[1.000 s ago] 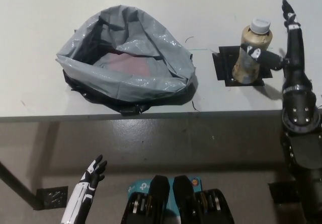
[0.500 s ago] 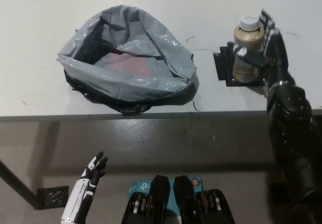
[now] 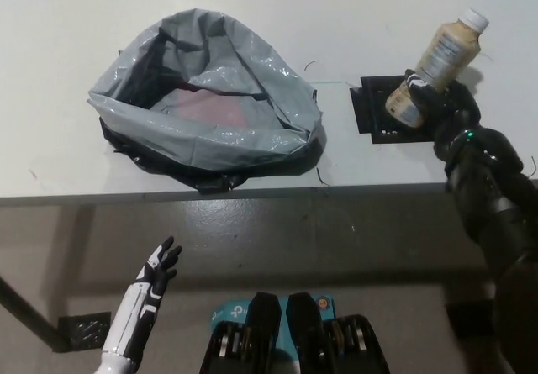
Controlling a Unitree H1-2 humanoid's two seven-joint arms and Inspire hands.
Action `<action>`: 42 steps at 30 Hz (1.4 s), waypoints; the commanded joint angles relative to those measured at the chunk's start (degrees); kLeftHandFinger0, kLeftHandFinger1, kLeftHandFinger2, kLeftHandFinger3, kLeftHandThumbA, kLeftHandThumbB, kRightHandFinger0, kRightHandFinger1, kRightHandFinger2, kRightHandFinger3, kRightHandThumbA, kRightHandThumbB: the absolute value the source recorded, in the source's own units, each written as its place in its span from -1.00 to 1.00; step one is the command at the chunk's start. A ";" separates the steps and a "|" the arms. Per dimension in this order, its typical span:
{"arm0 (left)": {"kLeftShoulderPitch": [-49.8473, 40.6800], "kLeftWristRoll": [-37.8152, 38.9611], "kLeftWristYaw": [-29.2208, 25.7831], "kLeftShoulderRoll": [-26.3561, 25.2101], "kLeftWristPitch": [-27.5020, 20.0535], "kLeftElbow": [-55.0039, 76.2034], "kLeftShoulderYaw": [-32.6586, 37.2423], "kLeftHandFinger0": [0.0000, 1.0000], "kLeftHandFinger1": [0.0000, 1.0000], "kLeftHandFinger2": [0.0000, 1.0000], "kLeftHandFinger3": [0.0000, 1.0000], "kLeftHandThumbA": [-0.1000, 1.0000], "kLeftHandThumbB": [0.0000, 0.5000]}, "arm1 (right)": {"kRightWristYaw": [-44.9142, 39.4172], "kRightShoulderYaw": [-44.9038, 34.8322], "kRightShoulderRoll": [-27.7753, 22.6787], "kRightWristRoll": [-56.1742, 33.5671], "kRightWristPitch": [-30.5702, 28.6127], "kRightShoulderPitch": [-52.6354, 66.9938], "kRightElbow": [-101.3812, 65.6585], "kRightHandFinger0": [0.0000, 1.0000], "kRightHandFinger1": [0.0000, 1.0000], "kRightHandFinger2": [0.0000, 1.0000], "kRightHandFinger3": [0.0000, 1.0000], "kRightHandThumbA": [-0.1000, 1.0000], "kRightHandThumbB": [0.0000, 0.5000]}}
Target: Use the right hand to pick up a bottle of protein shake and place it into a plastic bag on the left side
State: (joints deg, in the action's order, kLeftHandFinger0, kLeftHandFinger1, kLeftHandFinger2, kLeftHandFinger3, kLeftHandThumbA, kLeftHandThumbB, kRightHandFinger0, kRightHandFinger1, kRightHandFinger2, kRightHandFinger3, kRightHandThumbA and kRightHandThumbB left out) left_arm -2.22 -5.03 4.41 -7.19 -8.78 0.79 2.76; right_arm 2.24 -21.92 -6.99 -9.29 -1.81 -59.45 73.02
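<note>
The protein shake bottle (image 3: pixel 440 58), tan with a white cap, is tilted with its cap up and to the right, over the black square mat (image 3: pixel 377 110). My black right hand (image 3: pixel 437 105) is shut on the bottle's lower half. The grey plastic bag (image 3: pixel 206 98) lies open on the white table's left part, mouth upward, with something reddish inside. My white left hand (image 3: pixel 157 266) rests below the table edge at the lower left, fingers apart and holding nothing.
The white table (image 3: pixel 277 13) ends at a front edge (image 3: pixel 252 195) running across the middle of the picture. Below it is grey floor, with a small black plate (image 3: pixel 82 330) at the lower left.
My right hand closed around the bottle, tipping it so the cap now leans to the upper right. The left hand barely moved.
</note>
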 commanded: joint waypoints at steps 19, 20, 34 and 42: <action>1.03 -0.23 0.88 -1.55 -1.13 1.56 0.48 1.00 1.00 1.00 1.00 1.00 -0.32 | 3.84 26.74 3.96 21.77 -4.08 1.90 -40.81 -1.00 -0.16 0.69 0.79 -1.00 -0.54; 1.09 -0.18 1.04 -1.61 -0.84 1.54 0.55 1.00 1.00 1.00 1.00 1.00 -0.26 | 3.80 28.92 4.36 23.74 -4.04 1.48 -42.06 -1.00 -0.11 0.72 0.85 -1.00 -0.50; 1.56 -0.96 1.54 -1.77 0.10 2.12 1.40 1.00 1.00 1.00 1.00 1.00 -0.10 | 6.89 53.28 4.72 43.35 -7.47 -9.87 -28.75 -1.00 -0.21 0.70 0.75 -1.00 -0.29; 2.42 -0.65 2.09 -1.98 1.55 2.60 1.84 1.00 1.00 1.00 1.00 1.00 -0.11 | 11.16 60.20 6.56 45.96 -7.68 -15.92 -17.55 -1.00 -0.29 0.75 0.66 -1.00 -0.11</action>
State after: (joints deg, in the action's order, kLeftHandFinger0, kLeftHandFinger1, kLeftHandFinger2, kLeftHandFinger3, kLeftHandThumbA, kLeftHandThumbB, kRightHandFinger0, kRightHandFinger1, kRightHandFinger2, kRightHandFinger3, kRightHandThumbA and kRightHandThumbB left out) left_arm -1.40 -5.15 4.45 -7.90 -7.44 0.61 3.51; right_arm 7.30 32.41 -2.98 23.85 -5.91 -62.39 51.62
